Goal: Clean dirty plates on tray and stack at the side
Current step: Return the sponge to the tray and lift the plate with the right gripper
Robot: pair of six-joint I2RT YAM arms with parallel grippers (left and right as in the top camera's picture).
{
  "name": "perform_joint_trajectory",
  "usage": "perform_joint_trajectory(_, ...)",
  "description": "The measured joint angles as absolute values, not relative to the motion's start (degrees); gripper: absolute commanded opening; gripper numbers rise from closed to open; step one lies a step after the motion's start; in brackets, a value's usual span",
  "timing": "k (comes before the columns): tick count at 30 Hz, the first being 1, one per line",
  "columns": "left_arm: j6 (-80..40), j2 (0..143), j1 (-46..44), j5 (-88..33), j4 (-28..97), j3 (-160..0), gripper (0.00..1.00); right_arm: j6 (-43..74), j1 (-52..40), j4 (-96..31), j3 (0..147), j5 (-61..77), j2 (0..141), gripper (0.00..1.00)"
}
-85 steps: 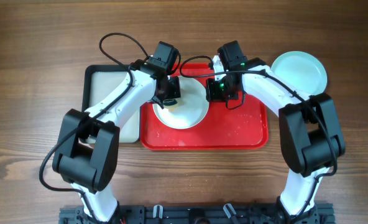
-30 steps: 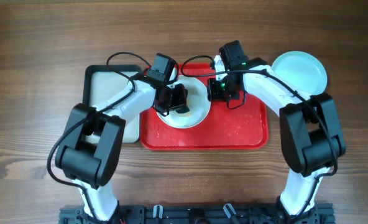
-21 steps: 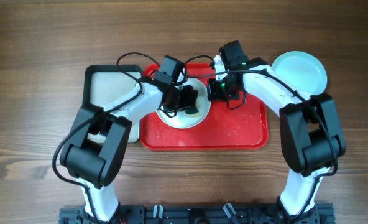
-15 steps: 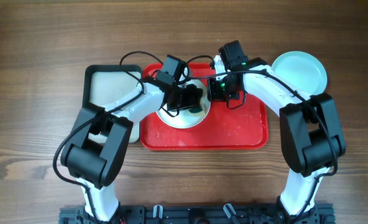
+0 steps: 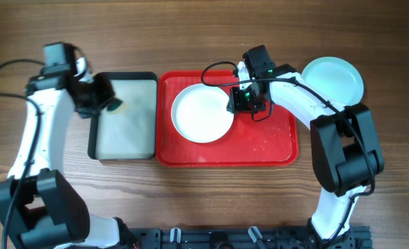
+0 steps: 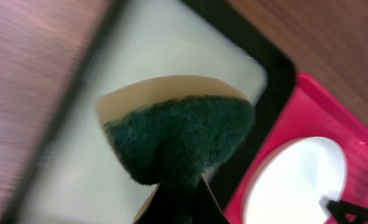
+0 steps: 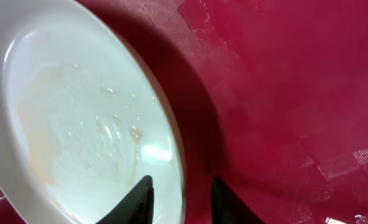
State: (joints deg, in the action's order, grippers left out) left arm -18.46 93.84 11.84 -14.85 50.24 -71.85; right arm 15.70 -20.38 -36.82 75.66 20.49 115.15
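The left gripper (image 5: 105, 99) is hovering at ten o'clock, jaws clamping a sponge (image 6: 184, 140); the right gripper (image 5: 238, 102), at one o'clock, is open around the white plate's rim.

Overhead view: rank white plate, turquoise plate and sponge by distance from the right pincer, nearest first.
1. White plate, on the red tray, rim at the right pincer.
2. Turquoise plate, off that tray, to its right.
3. Sponge, far left, at the black tray edge.

Left wrist view is motion-blurred: the black-rimmed tray (image 6: 280, 68) beside the red tray (image 6: 321, 118) shows smeared edges, and the green sponge (image 6: 184, 140) is large in the centre. On the red tray, the white plate (image 7: 78, 124) is cut off left and bottom in the right wrist view.
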Motion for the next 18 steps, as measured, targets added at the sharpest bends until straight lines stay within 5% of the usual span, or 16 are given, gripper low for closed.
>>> perform_joint_trajectory(10,-5.96,93.10,14.94,-19.70,33.52,-56.69,0.04,19.11,-22.79,-36.47,75.66,18.15,115.15,0.29)
perform_joint_trajectory(16,-3.25,93.08,12.62,-25.32,31.44,-55.55,0.04,21.87,-23.75,-36.51,75.61,15.73,115.15,0.04)
perform_joint_trajectory(18,-3.22,93.08,12.58,-25.47,31.51,-55.55,0.04,22.26,-23.77,-36.51,75.61,15.16,115.15,0.04)
